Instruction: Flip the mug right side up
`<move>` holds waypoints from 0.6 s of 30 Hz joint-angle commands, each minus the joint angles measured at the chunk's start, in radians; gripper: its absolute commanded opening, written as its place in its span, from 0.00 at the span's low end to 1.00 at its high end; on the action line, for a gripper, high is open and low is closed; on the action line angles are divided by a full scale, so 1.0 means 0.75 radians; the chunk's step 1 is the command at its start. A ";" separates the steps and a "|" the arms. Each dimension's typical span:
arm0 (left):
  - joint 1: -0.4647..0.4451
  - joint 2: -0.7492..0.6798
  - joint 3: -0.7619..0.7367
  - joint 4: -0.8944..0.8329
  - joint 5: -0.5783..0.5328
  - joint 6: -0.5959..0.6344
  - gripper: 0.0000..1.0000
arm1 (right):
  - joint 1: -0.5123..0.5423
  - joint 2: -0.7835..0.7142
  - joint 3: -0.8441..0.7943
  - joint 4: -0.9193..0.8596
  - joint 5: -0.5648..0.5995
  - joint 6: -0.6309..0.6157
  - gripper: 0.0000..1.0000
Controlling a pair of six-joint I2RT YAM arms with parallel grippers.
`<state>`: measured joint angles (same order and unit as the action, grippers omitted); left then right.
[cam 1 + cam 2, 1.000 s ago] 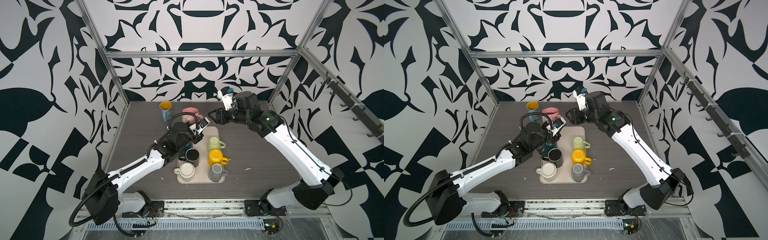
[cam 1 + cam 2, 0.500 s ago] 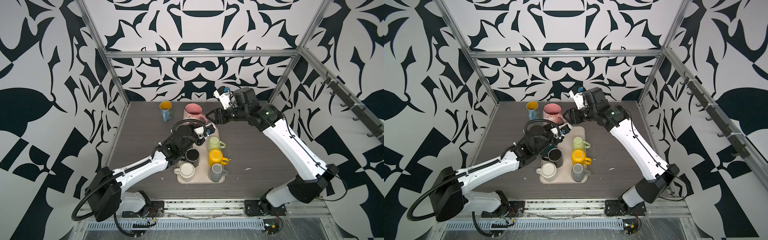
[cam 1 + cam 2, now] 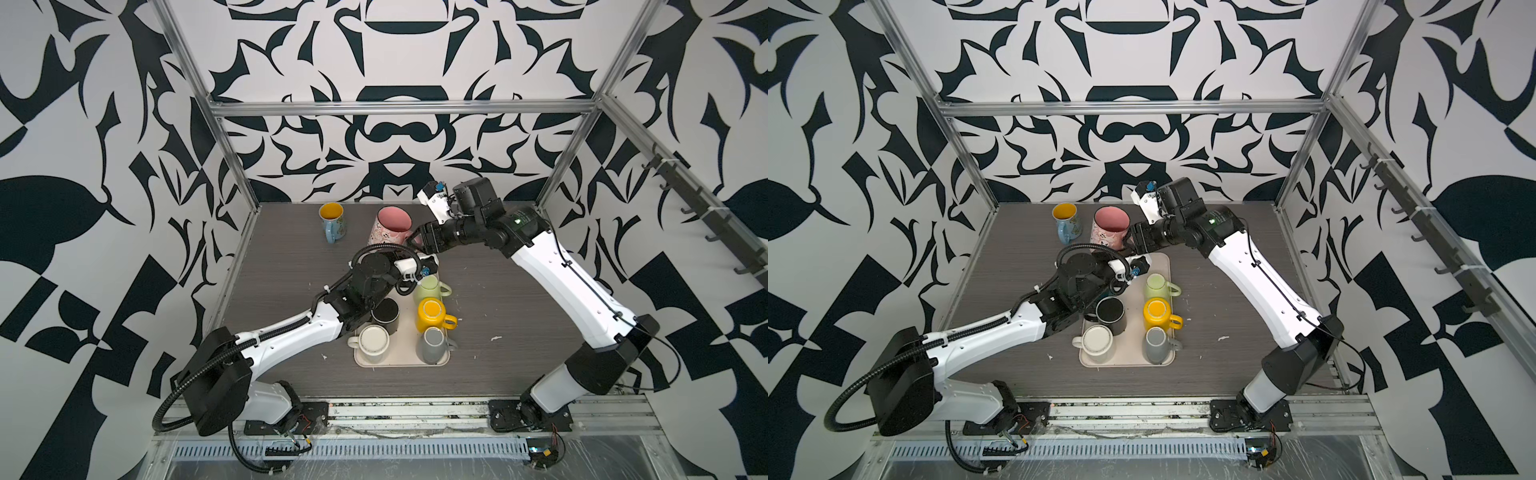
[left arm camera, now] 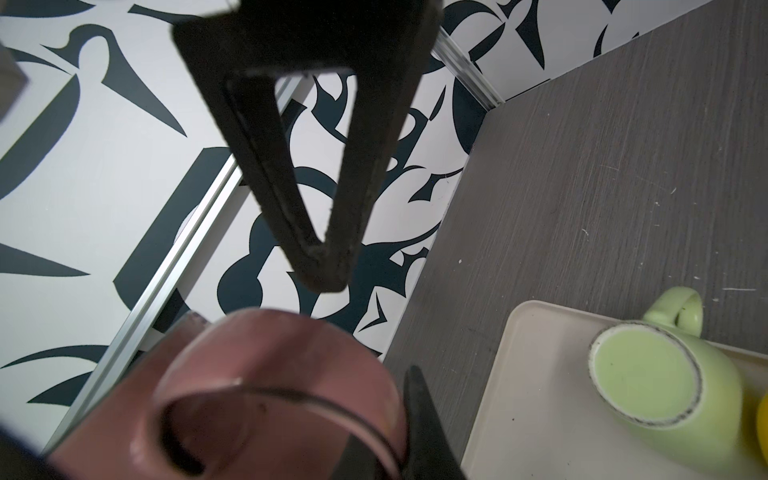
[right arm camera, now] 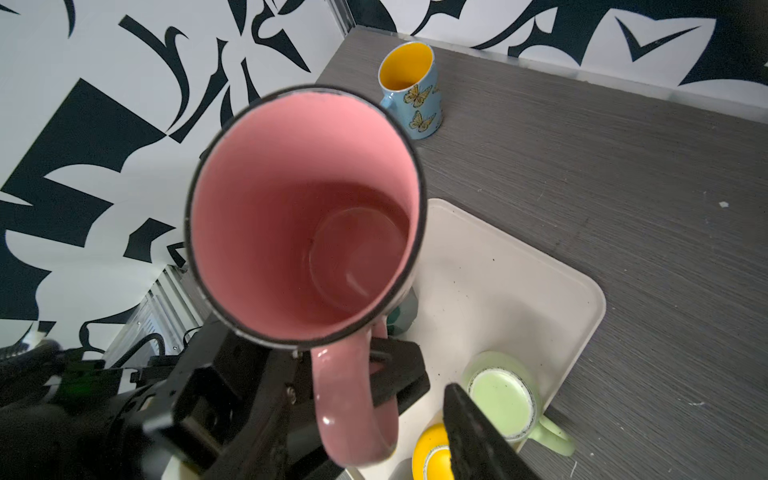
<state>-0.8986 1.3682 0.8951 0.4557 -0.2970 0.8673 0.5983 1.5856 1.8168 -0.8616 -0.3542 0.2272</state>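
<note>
The pink mug (image 3: 390, 226) is now mouth up, slightly tilted, in the upper middle of both top views, beyond the tray (image 3: 399, 365). We judge the flip done. Our right claw (image 3: 417, 241) is closing on its handle; the left claw (image 4: 326, 270), pinched shut, still holds the mug.

Pink mug (image 4: 270, 374), blurry and edge-cropped in left wrist view.

At least 7 mugs (image 3: 432, 316), 1 tray (image 3: 405, 350) and 2 robot arms (image 3: 552, 270) are visible.
</note>
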 commanded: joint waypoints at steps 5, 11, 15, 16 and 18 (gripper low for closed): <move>-0.025 -0.037 0.013 0.202 -0.027 0.077 0.00 | 0.010 0.006 0.047 -0.011 0.020 -0.021 0.53; -0.031 -0.032 0.021 0.206 -0.028 0.085 0.00 | 0.017 0.013 0.018 -0.011 0.013 -0.007 0.37; -0.031 -0.026 0.021 0.208 -0.031 0.089 0.00 | 0.018 0.013 0.001 -0.015 0.006 0.002 0.17; -0.031 -0.025 0.021 0.208 -0.029 0.088 0.00 | 0.019 0.013 -0.003 -0.018 0.006 0.002 0.09; -0.033 -0.024 0.021 0.210 -0.031 0.089 0.00 | 0.020 0.011 -0.008 -0.020 0.006 0.006 0.00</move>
<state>-0.9165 1.3689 0.8902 0.4660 -0.2958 0.9012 0.6033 1.6047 1.8122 -0.8902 -0.3485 0.1986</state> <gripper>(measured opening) 0.109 0.126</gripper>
